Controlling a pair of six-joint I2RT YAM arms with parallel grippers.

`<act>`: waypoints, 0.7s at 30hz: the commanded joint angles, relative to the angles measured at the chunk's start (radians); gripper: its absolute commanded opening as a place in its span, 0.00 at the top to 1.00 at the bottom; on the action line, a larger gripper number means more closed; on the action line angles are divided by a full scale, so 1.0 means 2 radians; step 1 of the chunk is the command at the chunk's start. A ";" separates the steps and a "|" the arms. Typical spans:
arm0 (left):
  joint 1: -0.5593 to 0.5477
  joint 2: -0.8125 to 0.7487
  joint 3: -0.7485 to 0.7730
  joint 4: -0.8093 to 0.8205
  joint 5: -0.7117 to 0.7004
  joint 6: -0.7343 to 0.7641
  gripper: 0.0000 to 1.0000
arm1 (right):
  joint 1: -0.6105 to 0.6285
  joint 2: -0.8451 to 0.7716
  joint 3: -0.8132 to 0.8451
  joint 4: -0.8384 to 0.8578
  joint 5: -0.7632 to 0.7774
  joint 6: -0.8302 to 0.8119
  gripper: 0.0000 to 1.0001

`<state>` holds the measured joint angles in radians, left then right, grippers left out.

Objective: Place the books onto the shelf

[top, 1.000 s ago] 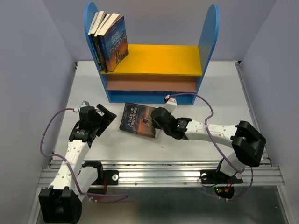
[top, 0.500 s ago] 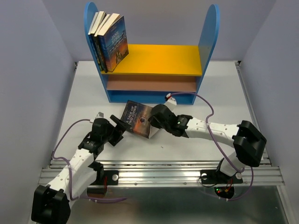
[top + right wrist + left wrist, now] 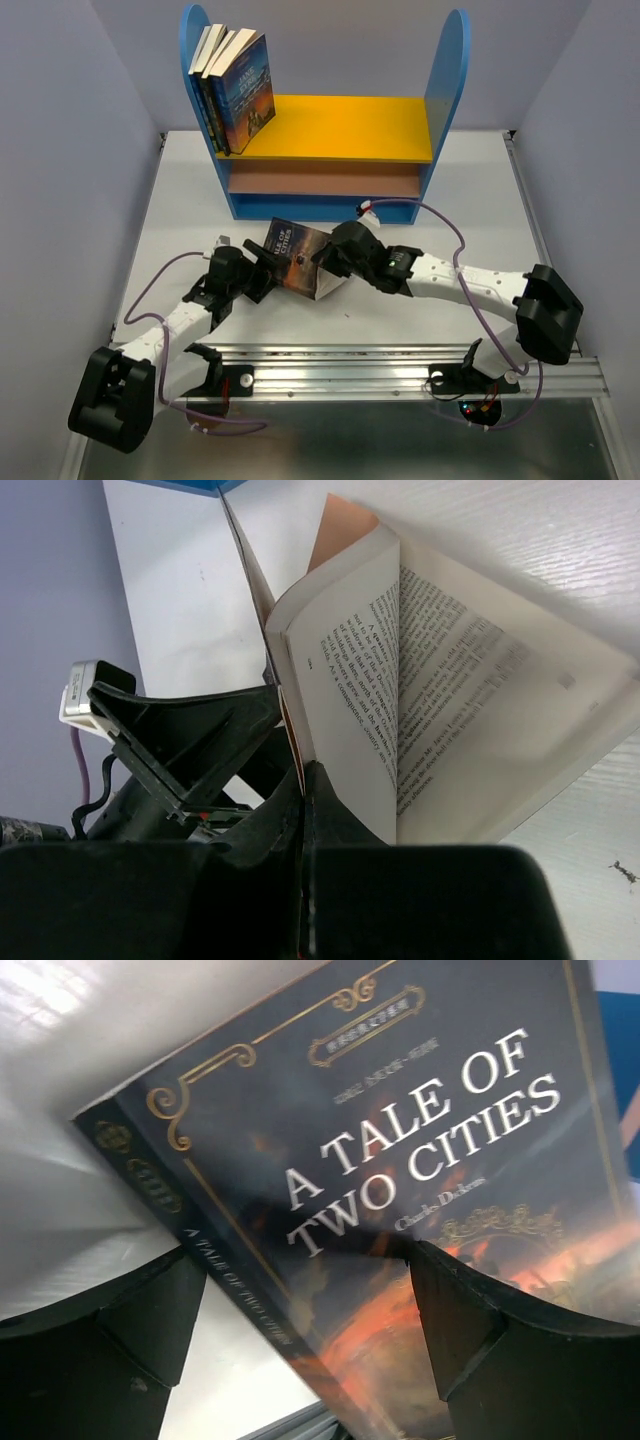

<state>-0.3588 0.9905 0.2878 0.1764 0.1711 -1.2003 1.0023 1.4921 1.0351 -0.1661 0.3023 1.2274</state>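
Blue panels frame the shelf (image 3: pixel 350 125), and four books (image 3: pixel 232 85) lean against the left one on its yellow upper board. We count one book (image 3: pixel 298 262) left over. It is A Tale of Two Cities, on the table (image 3: pixel 180 200) just in front of the shelf base, between the two arms.

The right gripper (image 3: pixel 323 264) is pinched tight on the book's right edge and tips that side up off the table. From the right wrist we see the pages (image 3: pixel 450 710) fanning open beside the closed fingers (image 3: pixel 270 820). It seems to have only the cover, or perhaps a few leaves as well, but the view is too close for us to tell.

The left gripper (image 3: pixel 265 270) comes in low from the other side with its jaws spread wide and nothing in them. In its own camera they straddle the spine corner, one finger (image 3: pixel 110 1340) out over the table and the other (image 3: pixel 500 1350) in front of the cover (whether either touches the book we cannot say).

We take this as the handover grasp on the last book. Next, we judge, the left jaws should close across the whole thickness at the spine, so the pages stay together. Only then should the right let go. A grip on loose leaves alone could let the book flop open on the way up.
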 commanded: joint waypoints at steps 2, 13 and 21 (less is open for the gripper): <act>-0.009 -0.004 -0.020 0.072 -0.010 -0.038 0.12 | 0.000 -0.007 -0.001 0.054 -0.059 0.044 0.99; -0.019 -0.037 -0.057 0.115 -0.020 -0.069 0.25 | 0.000 0.042 -0.034 0.105 -0.147 0.101 0.99; -0.019 -0.036 -0.063 0.127 -0.019 -0.064 0.39 | 0.000 0.037 -0.050 0.109 -0.161 0.107 0.99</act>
<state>-0.3862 0.9428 0.1577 0.3038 0.1196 -1.3163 0.9962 1.5791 0.9489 -0.0269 0.0708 1.4113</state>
